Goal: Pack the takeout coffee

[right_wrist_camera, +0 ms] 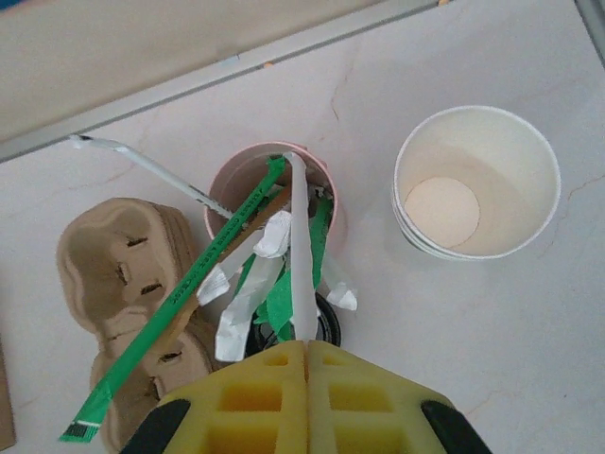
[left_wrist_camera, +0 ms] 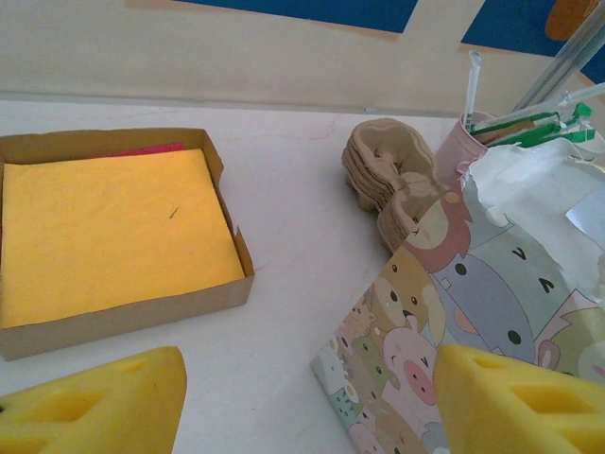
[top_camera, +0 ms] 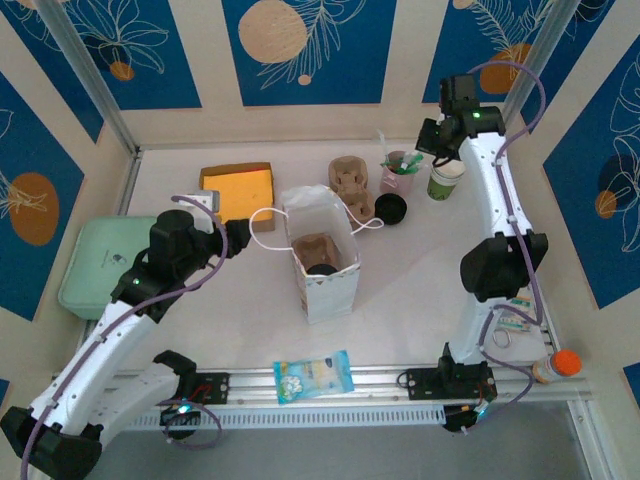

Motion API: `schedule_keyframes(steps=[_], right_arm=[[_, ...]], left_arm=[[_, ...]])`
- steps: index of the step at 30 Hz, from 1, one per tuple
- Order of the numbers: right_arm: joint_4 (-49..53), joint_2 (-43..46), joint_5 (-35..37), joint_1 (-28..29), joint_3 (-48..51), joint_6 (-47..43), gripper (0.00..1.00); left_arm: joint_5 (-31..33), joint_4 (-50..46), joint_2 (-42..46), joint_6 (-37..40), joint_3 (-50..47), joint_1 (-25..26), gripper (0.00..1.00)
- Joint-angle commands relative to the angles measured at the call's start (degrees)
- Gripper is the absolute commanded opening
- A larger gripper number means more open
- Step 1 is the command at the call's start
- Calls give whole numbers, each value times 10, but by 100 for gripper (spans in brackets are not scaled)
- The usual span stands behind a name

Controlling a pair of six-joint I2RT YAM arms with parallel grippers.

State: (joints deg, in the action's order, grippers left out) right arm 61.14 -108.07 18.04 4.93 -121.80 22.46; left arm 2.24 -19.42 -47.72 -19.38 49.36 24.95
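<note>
The right gripper [right_wrist_camera: 307,348] has its pads pressed together, apparently nipping a white wrapped stick [right_wrist_camera: 299,236] standing in the pink cup [right_wrist_camera: 225,189]. Lift straight up, slowly, so the neighbouring green sticks [right_wrist_camera: 189,284] don't drag out or tip it. The empty paper cups stand just beside — near the far right corner of the table [right_wrist_camera: 454,57].

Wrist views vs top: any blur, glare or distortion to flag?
Top external: soft, even light, faint shadow beside the paper bag, frame posts lean from the wide lens. Left wrist: yellow sheets bright with little texture, left tool soft-edged. Right wrist: sharp, no glare in the paper cup.
</note>
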Motion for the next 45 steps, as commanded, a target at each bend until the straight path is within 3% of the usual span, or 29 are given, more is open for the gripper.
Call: schedule_keyframes(steps=[1, 30, 45], right_arm=[[13, 20, 4, 6, -13, -4, 8], [7, 45, 6, 20, 9, -13, 9], [38, -87, -19, 19, -40, -18, 11]], left_arm=[[11, -8, 11, 5, 13, -5, 70], [9, -4, 10, 4, 16, -5, 70], [12, -10, 11, 7, 18, -5, 70]])
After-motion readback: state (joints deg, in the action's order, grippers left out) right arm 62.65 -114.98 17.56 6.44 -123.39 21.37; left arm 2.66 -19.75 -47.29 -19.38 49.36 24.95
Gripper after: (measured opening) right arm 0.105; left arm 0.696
